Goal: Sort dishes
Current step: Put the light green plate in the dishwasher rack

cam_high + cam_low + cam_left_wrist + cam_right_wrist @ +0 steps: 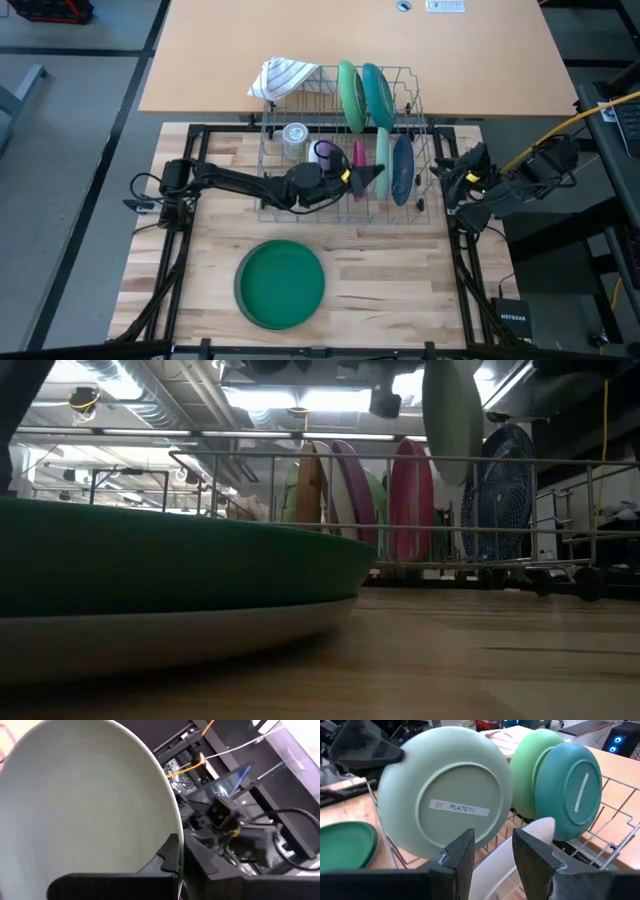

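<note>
A pale green plate (451, 795) stands on edge over the wire dish rack (420, 110), with my left gripper (372, 176) shut on it. In the low view it hangs at the top (452, 410). A green plate (350, 92), a teal one (378, 92), a pink one (358, 160) and a blue one (402, 170) stand on their rims in the rack's slots. A large green plate (282, 283) lies flat on a grey-white one on the near table. My right gripper (440, 178) is open beside the rack's right side. A white dish (535, 832) shows beyond its fingers. My left gripper pinches the pale green plate's rim (172, 827) between its two fingers, one finger (170, 855) on the hollow inner face, the other behind the plate. The fingers reach in about level from the table's left. The plate stands on edge, lifted, its lower edge near the rack's top wire.
A small clear glass (294, 135) and a purple dish (322, 152) sit in the rack's left part. A striped white cloth (285, 75) lies over its far left corner. Bare wood lies right of the large green plate.
</note>
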Available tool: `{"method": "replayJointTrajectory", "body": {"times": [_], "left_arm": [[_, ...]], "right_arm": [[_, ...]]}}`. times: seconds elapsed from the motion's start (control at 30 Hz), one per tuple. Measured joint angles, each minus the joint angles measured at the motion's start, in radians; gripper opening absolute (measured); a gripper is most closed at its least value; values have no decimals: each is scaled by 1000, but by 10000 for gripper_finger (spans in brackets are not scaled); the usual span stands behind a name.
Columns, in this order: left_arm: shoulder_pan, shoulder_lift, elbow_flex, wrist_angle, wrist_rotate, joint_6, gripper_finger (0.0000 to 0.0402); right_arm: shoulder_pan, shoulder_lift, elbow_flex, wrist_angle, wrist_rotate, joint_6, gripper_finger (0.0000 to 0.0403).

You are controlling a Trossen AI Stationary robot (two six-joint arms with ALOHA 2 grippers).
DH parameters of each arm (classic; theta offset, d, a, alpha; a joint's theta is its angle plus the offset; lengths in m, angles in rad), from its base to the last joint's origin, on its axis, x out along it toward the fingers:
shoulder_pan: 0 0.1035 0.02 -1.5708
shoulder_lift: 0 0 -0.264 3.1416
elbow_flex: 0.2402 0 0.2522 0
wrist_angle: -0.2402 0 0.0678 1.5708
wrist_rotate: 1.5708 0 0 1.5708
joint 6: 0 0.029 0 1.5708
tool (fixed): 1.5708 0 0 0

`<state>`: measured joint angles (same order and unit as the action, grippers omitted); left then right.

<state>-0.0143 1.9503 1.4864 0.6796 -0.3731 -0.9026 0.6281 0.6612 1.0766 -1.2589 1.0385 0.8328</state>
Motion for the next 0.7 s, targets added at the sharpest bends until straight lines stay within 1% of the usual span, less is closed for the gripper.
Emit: {"method": "replayJointTrajectory", "body": {"times": [0.17, 0.4, 0.7], "left_arm": [[22, 32, 0, -15, 1, -14, 0], [55, 50, 0, -37, 0, -15, 0], [65, 64, 0, -155, -1, -43, 3]], "right_arm": [[0, -1, -34, 0, 1, 0, 136], [0, -4, -45, 1, -4, 0, 136], [0, -4, -45, 0, -10, 0, 136]]}}
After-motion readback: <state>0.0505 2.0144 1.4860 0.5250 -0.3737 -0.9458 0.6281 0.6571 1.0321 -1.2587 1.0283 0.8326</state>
